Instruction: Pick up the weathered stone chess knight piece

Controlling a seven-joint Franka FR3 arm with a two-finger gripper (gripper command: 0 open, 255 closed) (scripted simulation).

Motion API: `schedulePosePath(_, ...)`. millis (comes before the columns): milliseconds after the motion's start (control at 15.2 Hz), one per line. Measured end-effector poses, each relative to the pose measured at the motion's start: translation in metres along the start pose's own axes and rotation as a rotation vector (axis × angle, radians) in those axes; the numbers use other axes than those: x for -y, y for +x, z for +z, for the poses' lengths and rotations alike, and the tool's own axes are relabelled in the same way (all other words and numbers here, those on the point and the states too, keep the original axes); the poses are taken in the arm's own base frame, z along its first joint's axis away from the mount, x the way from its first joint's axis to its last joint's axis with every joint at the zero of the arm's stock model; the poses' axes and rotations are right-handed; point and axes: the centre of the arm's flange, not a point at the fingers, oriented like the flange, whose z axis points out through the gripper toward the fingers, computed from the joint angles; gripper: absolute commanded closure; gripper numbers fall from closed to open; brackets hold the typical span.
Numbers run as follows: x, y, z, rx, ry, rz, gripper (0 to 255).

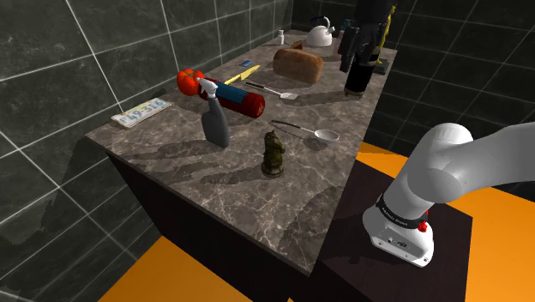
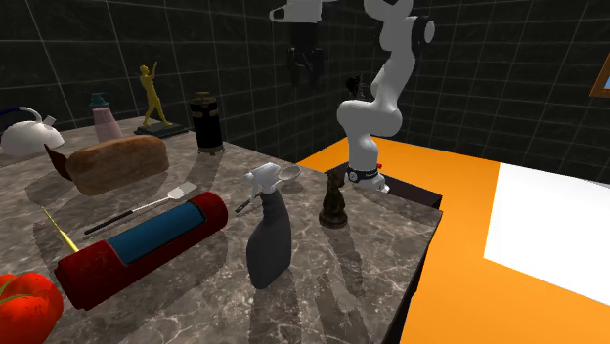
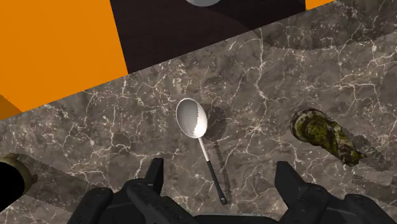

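The gripper (image 3: 220, 170) hangs open above the counter (image 3: 95, 127), the mossy chess knight (image 3: 323, 136) off to its side.

1. Pale rectangular number plate (image 1: 141, 112), lying flat on the dark marble counter (image 1: 214, 184) at the shoulder view's left: one row of blue, digit-like characters, too small to read with certainty.
2. Black band (image 1: 399, 214) round the base of the white arm (image 1: 446, 163): pale lettering, illegible.

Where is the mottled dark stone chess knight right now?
In the shoulder view the knight stands upright on the marbled counter, between the grey spray bottle leftward and the white-bowled spoon rightward.
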Motion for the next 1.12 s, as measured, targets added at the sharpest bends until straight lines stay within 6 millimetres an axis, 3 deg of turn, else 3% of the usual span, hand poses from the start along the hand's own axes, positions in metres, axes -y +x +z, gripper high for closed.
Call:
schedulePosePath(198, 0.012, -0.001, 0.01, -0.011, -0.001, -0.002, 0)
schedulePosePath(1122, 0.161, 0.007, 0.114, -0.145, -0.012, -0.025, 0)
